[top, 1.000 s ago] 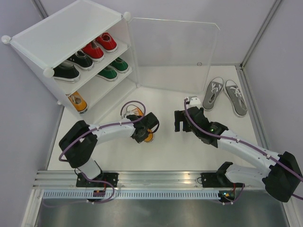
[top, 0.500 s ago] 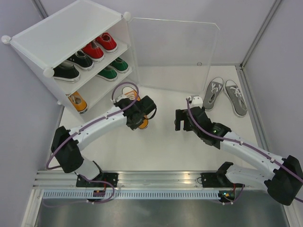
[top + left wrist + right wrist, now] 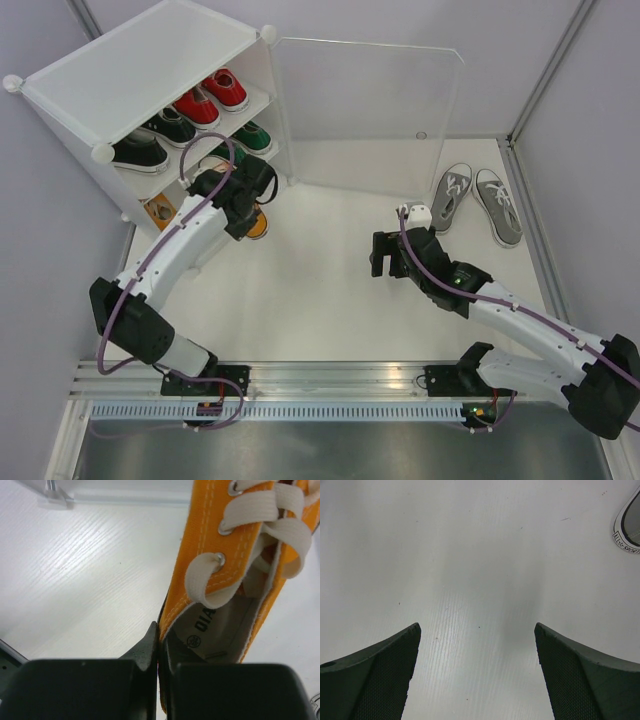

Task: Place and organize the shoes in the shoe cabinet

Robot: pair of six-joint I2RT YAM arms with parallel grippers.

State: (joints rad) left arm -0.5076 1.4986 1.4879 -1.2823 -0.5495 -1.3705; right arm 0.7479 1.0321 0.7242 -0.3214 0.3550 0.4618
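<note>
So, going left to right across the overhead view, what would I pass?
Shoe cabinet → left tool, shut on an orange shoe → open right tool → grey shoes.

Top view: the left gripper [image 3: 250, 212] covers most of the orange sneaker [image 3: 259, 227], only its tip peeks out. The arm [image 3: 172, 250] also blocks part of the second orange sneaker [image 3: 157, 212] on the bottom shelf of the cabinet [image 3: 140, 70]. Right wrist cam just catches a shoe sliver [image 3: 629, 527], chopped by the frame edge.
</note>
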